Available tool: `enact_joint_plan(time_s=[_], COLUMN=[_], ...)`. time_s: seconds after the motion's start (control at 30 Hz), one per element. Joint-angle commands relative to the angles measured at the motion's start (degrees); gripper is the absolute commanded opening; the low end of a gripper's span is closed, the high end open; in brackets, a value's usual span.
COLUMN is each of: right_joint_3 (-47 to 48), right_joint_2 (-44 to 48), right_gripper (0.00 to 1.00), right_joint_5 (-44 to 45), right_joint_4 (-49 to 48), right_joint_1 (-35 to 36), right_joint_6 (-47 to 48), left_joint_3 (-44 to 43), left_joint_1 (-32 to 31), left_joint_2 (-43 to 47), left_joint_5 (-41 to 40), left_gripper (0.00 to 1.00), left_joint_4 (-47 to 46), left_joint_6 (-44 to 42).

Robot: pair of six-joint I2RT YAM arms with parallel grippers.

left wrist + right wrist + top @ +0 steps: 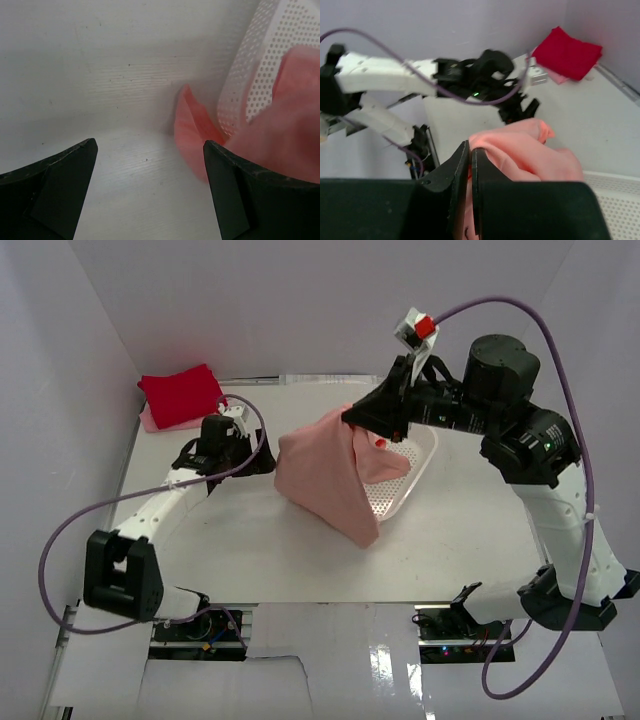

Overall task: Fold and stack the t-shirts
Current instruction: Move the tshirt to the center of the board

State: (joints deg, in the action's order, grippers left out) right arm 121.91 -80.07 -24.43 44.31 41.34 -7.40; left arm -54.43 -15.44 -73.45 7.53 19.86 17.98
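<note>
Now the right claw [470, 150] pinches the salmon-pink t-shirt [325, 475] high over the basket [420, 465] so it drapes free, while the left claw [150, 150], spread wide, hovers near its lower edge, seemingly ready to grab.

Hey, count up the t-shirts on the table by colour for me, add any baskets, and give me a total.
salmon-pink t-shirt: 1
red t-shirt: 1
pale pink t-shirt: 1
white basket: 1
Total: 4
</note>
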Motion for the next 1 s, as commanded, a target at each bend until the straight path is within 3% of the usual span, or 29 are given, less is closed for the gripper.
enact_joint_plan(time_s=[0.0, 0.1, 0.2, 0.23, 0.43, 0.7, 0.97], right_joint_3=[-9.79, -22.35, -27.94, -29.08, -30.59, -29.80, -31.12], right_joint_2=[6.32, 14.13, 21.26, 23.01, 25.58, 25.06, 23.38], right_gripper=[0.08, 0.08, 0.08, 0.08, 0.08, 0.08, 0.08], right_joint_5=[-11.86, -18.27, -21.01, -20.93, -20.85, -16.36, -14.51], right_joint_4=[-8.54, -14.24, -17.60, -16.90, -13.55, -11.27, -11.36], right_joint_1=[0.14, 0.14, 0.14, 0.14, 0.14, 0.14, 0.14], right_joint_6=[-1.30, -1.91, -2.97, -3.15, -2.45, -0.95, -0.69], left_joint_3=[-7.86, -15.94, -23.42, -26.92, -34.06, -42.32, -62.25], left_joint_1=[0.41, 0.85, 1.03, 1.03, -0.20, -10.47, -19.26], left_joint_2=[-10.78, -19.32, -25.14, -31.69, -43.16, -50.02, -61.72], left_joint_5=[-0.58, -1.12, 0.99, 3.69, 15.92, 29.18, 41.24], left_gripper=[0.98, 0.98, 0.98, 0.98, 0.95, 0.95, 0.94], left_joint_4=[5.53, 6.68, 6.95, 7.73, 8.27, 9.85, 3.70], left_joint_6=[2.32, 3.99, 6.27, 7.32, 10.58, 16.20, 28.85])
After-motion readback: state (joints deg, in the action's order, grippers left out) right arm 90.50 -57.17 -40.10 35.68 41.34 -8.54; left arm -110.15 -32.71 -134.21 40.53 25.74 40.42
